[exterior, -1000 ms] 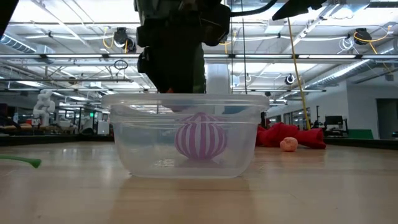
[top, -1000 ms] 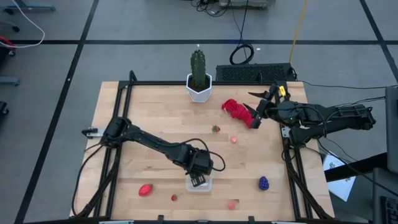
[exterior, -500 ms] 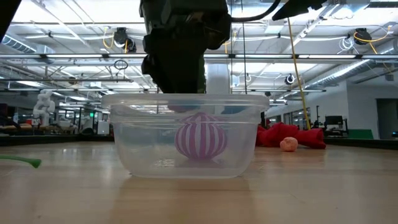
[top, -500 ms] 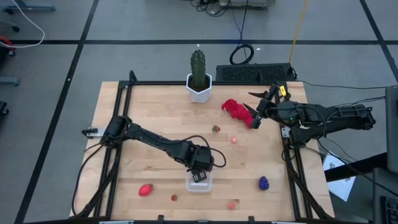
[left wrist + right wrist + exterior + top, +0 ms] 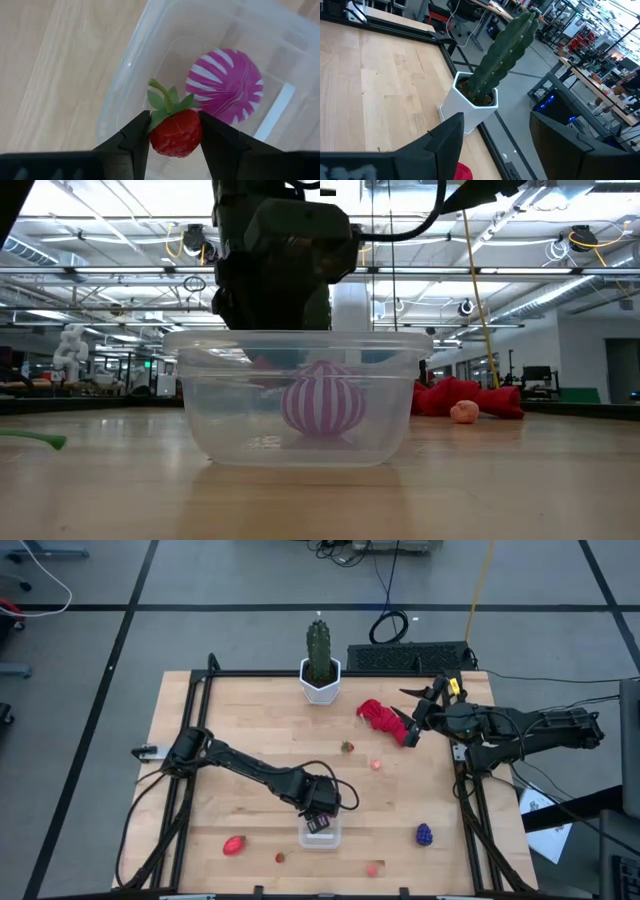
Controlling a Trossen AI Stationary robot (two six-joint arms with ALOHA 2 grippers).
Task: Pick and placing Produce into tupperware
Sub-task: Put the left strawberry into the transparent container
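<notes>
My left gripper (image 5: 172, 125) points down over the near-middle of the table, shut on a red strawberry (image 5: 176, 132) with a green leafy cap. Right below it stands the clear tupperware (image 5: 320, 836) (image 5: 300, 410), its base flat on the wood. A magenta white-striped round piece (image 5: 225, 85) (image 5: 322, 402) lies on the tupperware's floor. My right gripper (image 5: 408, 726) waits open at the far right, raised beside the red cloth (image 5: 378, 715), with nothing between its fingers. My left gripper pinches the strawberry's red body (image 5: 187, 134) between its two fingers, one on either side. The fingers come from above, pointing down. The strawberry hangs just inside the tupperware's open top, its green cap (image 5: 167, 100) turned away from the wrist.
More produce lies loose on the wood: a red strawberry (image 5: 234, 844), a small red piece (image 5: 279, 858), a pink piece (image 5: 373, 867), a purple grape bunch (image 5: 424, 834), and further pieces (image 5: 347, 747) (image 5: 376, 765). A cactus in a white pot (image 5: 320, 680) stands at the far edge.
</notes>
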